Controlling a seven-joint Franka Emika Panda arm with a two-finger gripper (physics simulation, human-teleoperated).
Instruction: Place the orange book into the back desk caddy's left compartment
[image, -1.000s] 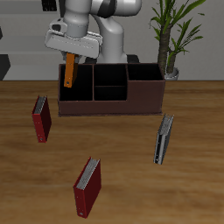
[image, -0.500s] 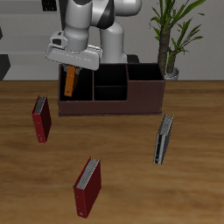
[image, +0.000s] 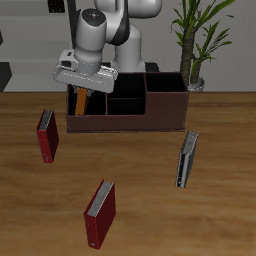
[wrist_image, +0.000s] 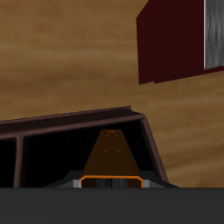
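Note:
My gripper (image: 84, 88) is shut on the orange book (image: 80, 101) and holds it upright, slightly tilted, by its upper end. The book hangs in the opening of the back desk caddy's (image: 150, 118) left compartment (image: 90, 108), its lower end below the rim. I cannot tell whether it touches the floor of the section. In the wrist view the orange book (wrist_image: 112, 153) reaches from the gripper (wrist_image: 112, 180) down into the black-lined section, between the dark brown caddy walls (wrist_image: 79, 119).
One dark red book (image: 47, 135) lies just in front of the caddy's end and also shows in the wrist view (wrist_image: 171, 44). Another dark red book (image: 100, 213) lies near the table's front edge. A grey-blue book (image: 187, 158) lies before the caddy's other end. A potted plant (image: 196, 45) stands behind it.
My gripper has come down with the orange book, so the book has sunk from above the caddy's rim into the left compartment.

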